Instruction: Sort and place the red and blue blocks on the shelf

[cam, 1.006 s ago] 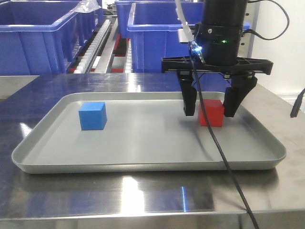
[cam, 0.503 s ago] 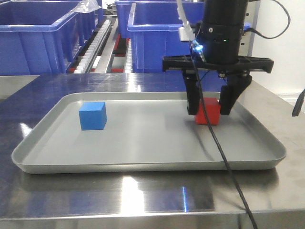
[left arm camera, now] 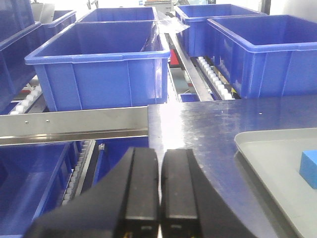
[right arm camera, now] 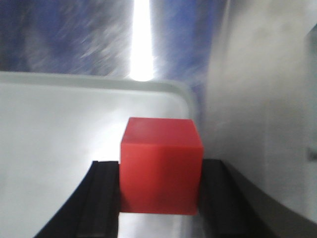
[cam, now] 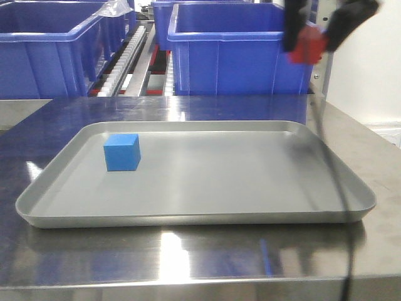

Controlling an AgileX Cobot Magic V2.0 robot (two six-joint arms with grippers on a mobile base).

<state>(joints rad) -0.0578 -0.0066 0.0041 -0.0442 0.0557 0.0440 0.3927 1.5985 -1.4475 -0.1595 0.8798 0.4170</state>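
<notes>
A blue block (cam: 122,152) sits on the left part of the grey metal tray (cam: 188,216); it also shows at the right edge of the left wrist view (left arm camera: 309,169). My right gripper (cam: 313,41) is shut on the red block (cam: 306,46) and holds it high above the tray's far right corner, blurred by motion. In the right wrist view the red block (right arm camera: 161,163) sits between the black fingers (right arm camera: 101,198), above the tray corner (right arm camera: 183,94). My left gripper (left arm camera: 159,191) is shut and empty, left of the tray over the table's left edge.
Large blue bins (cam: 235,50) stand on roller conveyors (cam: 122,53) behind the steel table (cam: 188,276). A black cable (cam: 341,207) hangs down across the tray's right side. More blue bins (left arm camera: 99,64) lie ahead in the left wrist view.
My right gripper closed on the red block and lifted it from the tray's right side up toward the top of the view. The blue block has not moved.
</notes>
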